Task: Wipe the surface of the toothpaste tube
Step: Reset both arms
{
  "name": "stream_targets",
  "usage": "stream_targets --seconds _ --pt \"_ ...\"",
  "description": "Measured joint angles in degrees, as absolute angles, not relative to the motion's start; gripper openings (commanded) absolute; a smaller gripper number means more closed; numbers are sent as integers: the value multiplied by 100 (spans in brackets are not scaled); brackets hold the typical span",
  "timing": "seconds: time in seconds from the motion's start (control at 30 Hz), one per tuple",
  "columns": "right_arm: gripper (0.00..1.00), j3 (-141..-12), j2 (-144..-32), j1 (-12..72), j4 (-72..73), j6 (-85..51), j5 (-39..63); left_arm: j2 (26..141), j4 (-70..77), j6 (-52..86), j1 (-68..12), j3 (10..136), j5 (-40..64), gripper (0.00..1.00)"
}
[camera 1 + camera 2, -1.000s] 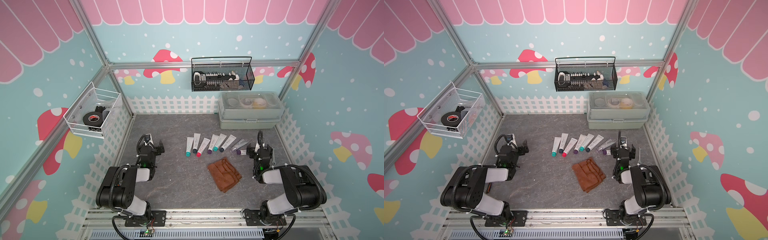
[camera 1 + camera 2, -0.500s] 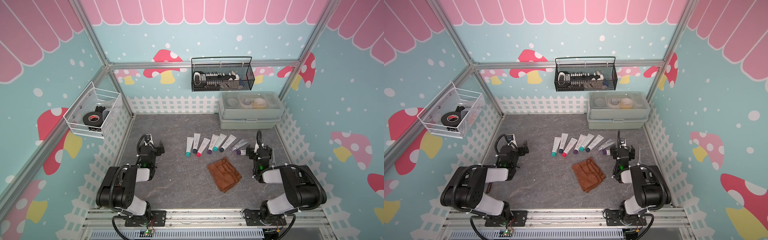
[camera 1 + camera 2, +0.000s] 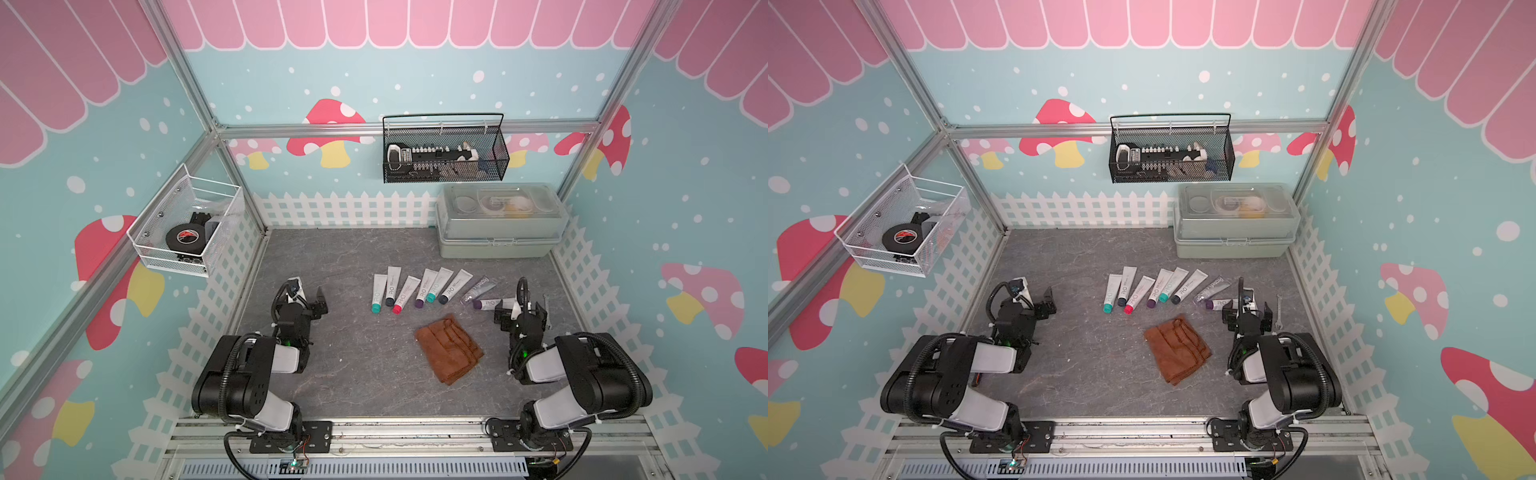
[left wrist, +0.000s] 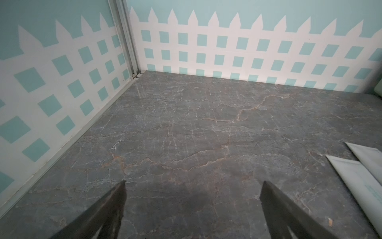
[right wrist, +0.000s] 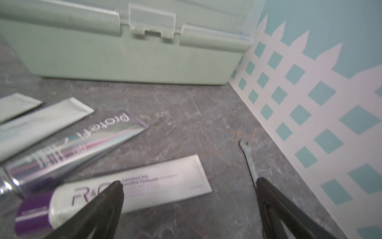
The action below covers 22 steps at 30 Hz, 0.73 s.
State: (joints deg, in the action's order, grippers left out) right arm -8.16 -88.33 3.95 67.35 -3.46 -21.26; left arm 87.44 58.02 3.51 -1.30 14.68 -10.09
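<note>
Right tool (image 5: 189, 182) spread wide, gripping nothing, low over the desk (image 3: 353, 374), one finger (image 5: 107, 198) just above the toothpaste tube (image 5: 165, 182). Tube flat on the desk at the right end of the line-up: white body, purple cap, purple lettering, crimped end toward the side wall. Just beside it, farther back, a silver tube (image 5: 82, 144) with a shiny striped sheen, lying aslant. Small wrench (image 5: 248, 157) flat near the other finger, by the fence wall. Farther along, mid-desk, a fanned row of six white tubes (image 3: 422, 289), coloured caps toward the robot. Brown cloth (image 3: 449, 349) crumpled nearer the robot, apart from every tube. Pale green box (image 3: 498, 241) in the back right corner. Left tool (image 4: 193, 183) likewise spread and empty over bare desk, well apart from the tubes.
</note>
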Motion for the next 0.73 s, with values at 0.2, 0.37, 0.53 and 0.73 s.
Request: stream_targets --seconds 0.2,0.37,0.53,0.73 --pt "99 -1804 -8757 384 5994 -388 -2204 8742 5306 364 -130 2156 -1004 99" --pt "99 -1942 -8757 384 5739 -388 -2206 8744 5061 364 -132 2169 -1004 99" --pt "99 -1942 -8757 384 5592 -388 -2204 8744 4943 364 -130 2171 -1004 99" --pt "99 -1949 -8759 381 5430 -388 -2204 8744 4888 364 -132 2176 -1004 99"
